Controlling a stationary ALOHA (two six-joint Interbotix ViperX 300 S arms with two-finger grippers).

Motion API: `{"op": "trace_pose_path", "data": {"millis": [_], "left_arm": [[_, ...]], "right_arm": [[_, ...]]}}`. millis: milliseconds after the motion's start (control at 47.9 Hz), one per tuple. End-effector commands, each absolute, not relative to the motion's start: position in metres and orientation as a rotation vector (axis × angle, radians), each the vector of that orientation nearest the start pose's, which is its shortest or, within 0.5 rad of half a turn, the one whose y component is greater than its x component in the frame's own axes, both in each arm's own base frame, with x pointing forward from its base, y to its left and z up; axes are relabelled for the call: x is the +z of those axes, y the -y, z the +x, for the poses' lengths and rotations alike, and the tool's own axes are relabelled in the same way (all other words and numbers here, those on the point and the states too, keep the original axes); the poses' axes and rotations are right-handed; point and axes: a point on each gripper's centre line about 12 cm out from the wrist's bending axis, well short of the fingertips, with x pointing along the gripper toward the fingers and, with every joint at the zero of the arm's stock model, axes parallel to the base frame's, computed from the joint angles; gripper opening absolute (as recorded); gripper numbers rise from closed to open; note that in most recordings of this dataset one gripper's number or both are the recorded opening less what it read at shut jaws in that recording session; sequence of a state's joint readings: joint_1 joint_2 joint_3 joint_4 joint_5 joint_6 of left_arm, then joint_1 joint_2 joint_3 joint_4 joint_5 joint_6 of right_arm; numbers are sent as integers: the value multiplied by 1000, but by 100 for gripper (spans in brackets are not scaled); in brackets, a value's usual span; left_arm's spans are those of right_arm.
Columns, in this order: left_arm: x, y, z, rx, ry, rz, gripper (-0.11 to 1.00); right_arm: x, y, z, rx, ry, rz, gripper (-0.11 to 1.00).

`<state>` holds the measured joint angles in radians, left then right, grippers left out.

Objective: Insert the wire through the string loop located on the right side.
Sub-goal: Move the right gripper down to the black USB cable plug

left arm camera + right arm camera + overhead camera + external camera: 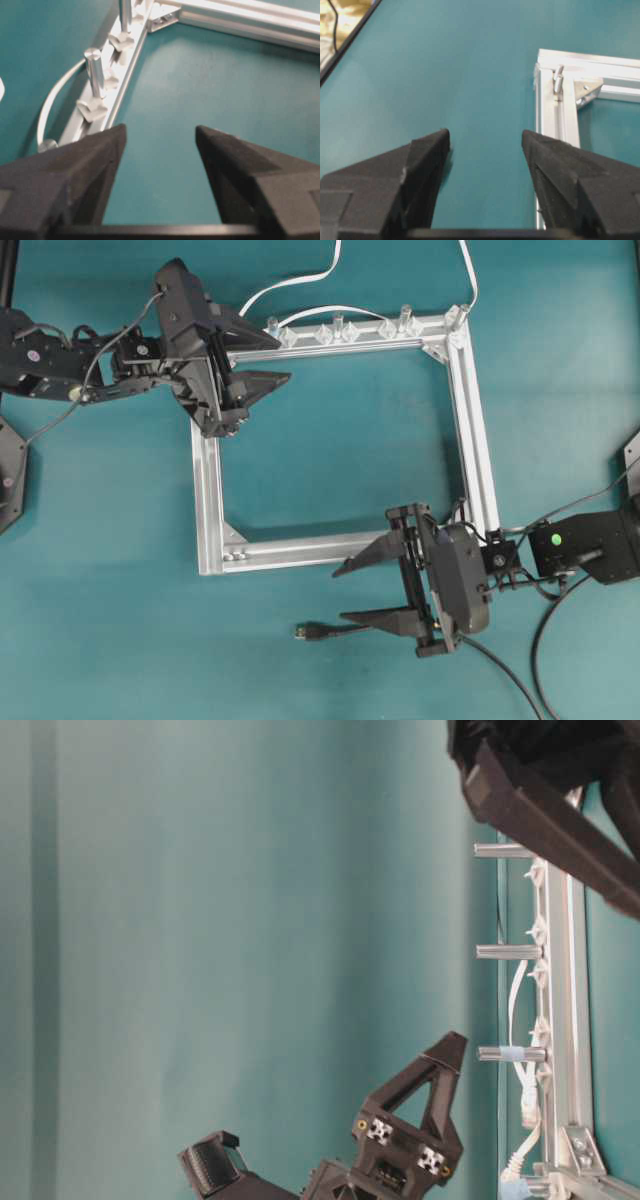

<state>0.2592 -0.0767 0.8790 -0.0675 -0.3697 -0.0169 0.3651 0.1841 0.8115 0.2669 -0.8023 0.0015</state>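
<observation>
While the right claw (341,594) stands wide with nothing in it, the thin black wire (330,631) with its small metal plug lies flat on the green surface (330,440) just under its lower finger, and the left claw (279,361) gapes wide too.

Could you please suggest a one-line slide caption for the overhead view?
Both grippers open: the right gripper beside the wire lying on the mat, the left gripper at the aluminium frame.
</observation>
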Motion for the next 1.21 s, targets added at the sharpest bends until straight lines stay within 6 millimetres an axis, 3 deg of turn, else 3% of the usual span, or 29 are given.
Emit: {"op": "trace_pose_path", "data": {"millis": [0,209,626,960,1189], "left_arm": [[176,-90,341,284,-406,-122,74],[171,-86,338,275,-438,-121,80],[162,-78,323,262,-469,-121,80],[152,-75,314,262,-500,-123,80],[150,-75,312,263,-506,-125,80]], "right_arm": [[144,-126,378,146,-172,159,71],[130,-140,383,127,-197,165,71],[107,-141,391,36,-246,167,71],[90,-163,396,76,-277,156,71],[80,-169,395,86,-314,149,71]]}}
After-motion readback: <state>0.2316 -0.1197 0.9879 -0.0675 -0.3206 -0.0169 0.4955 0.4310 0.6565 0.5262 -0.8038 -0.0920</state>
